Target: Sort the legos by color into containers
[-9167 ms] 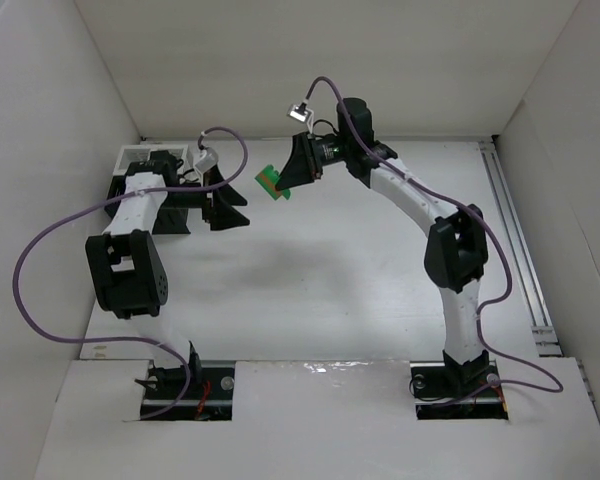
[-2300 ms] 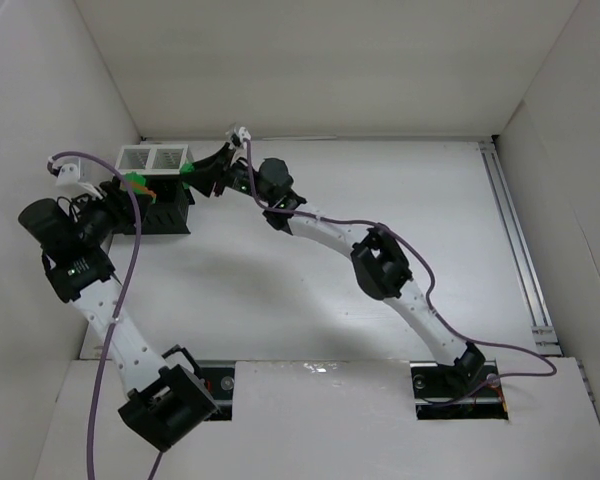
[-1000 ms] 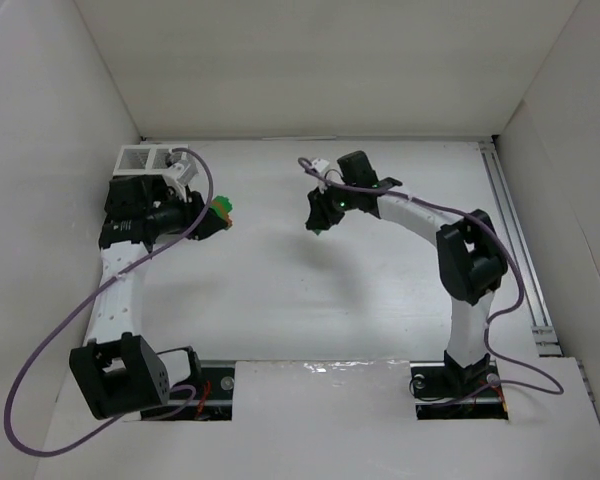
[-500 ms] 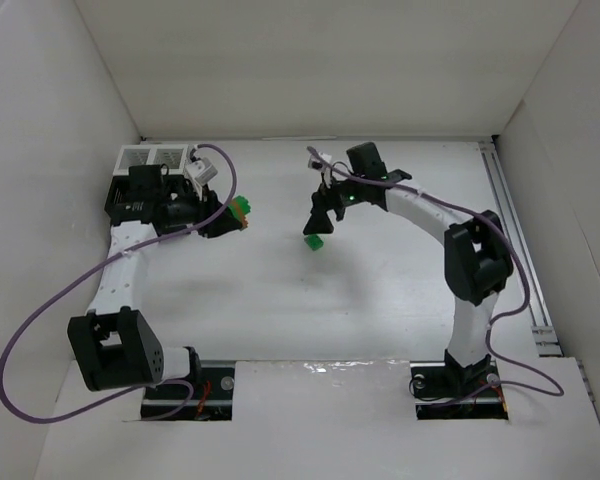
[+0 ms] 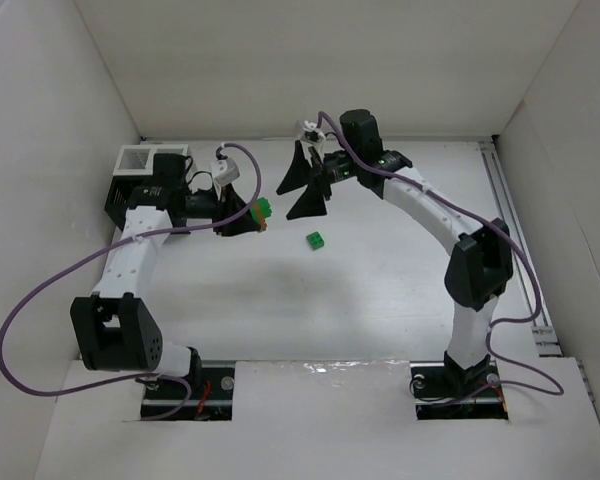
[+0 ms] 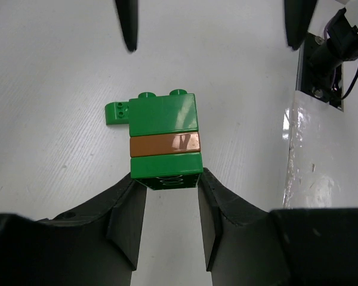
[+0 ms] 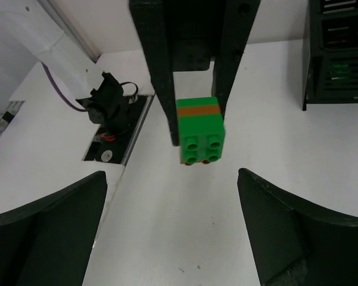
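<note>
Left wrist view: your left gripper (image 6: 169,180) pinches a green-orange-green lego stack (image 6: 165,138). Your right gripper (image 5: 302,190) stands spread wide, facing it. A loose green lego (image 5: 316,240) lies on the table (image 5: 380,285) near both, well apart from the rack (image 5: 140,158).

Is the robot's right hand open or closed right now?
Open. On the right hand, the two fingers stand wide apart, gripping nothing; a green brick lies loose on the table.

Bright, even, diffuse light from above. Faint soft shadows on tabletop (image 5: 280,290). Glare patch at its near edge. Wrist views: sharp centre, foreground soft.
</note>
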Tool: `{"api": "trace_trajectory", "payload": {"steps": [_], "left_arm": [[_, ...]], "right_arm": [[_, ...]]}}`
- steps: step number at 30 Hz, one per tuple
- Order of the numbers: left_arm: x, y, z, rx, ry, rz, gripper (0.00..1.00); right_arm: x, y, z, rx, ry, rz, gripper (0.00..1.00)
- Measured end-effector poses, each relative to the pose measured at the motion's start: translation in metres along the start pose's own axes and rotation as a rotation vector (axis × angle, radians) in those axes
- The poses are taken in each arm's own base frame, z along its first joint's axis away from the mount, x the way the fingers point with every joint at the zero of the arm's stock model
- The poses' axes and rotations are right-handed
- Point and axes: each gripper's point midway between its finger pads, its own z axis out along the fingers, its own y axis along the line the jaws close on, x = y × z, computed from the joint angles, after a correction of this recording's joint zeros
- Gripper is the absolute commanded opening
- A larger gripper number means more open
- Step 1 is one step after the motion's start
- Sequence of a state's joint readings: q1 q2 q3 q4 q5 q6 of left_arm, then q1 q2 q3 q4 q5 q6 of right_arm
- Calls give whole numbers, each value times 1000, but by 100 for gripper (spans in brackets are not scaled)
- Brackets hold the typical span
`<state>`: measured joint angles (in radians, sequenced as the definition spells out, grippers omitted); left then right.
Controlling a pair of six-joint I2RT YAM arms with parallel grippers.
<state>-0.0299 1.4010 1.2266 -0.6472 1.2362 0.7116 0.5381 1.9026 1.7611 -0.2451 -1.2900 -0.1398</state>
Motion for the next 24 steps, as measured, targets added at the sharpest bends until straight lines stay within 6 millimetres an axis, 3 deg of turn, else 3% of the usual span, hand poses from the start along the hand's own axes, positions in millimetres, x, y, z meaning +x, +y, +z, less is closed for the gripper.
{"api": "trace_trajectory", "payload": {"steps": [8,17,21,22,24], "left_arm": [[-10,-12,8,54,-4,40,3],[-14,-13,8,59,-9,57,3],[-14,-14,9,62,-7,59,3],[-14,-14,9,63,-7,59,3],[-14,-14,10,63,-7,59,3]], "right_arm": [[20,-20,14,-19,16,50,95],[6,-15,28,-44,10,12,92],[-3,-8,35,-62,6,-10,74],[-4,-7,37,-66,6,-12,63],[-5,-6,39,-70,5,-16,50]]}}
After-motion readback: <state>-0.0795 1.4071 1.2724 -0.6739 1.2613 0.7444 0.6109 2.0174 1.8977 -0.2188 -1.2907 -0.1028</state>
